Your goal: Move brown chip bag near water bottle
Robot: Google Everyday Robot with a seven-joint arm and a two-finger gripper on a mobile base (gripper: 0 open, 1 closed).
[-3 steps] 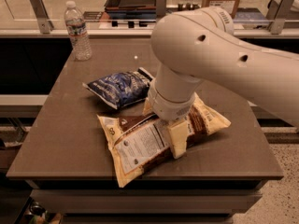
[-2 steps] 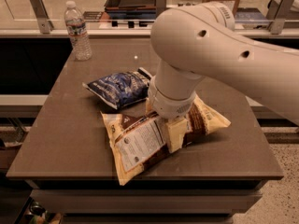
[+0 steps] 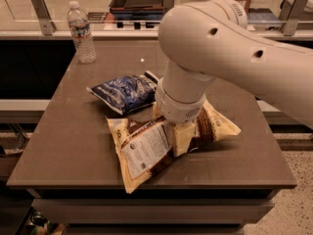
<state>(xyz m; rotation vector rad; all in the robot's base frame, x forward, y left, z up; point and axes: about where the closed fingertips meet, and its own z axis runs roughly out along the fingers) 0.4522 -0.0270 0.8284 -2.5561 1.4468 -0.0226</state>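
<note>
The brown chip bag (image 3: 146, 151) lies on the dark table (image 3: 73, 146) near its front edge, white label panel facing up, crumpled in the middle. My gripper (image 3: 183, 138) comes straight down onto the bag's centre and is shut on a pinch of it; the big cream arm (image 3: 220, 48) hides most of the wrist. The water bottle (image 3: 81, 32) stands upright at the table's far left corner, well away from the bag and the gripper.
A smaller dark blue bag (image 3: 124, 93) lies just behind the brown bag, nearly touching it. A counter with metal rail posts (image 3: 41, 11) and a dark tray (image 3: 139, 1) runs behind the table. The floor drops away on the right.
The brown bag's left corner has shifted slightly right and back, and the bag has bunched more under the gripper. The arm has moved a little.
</note>
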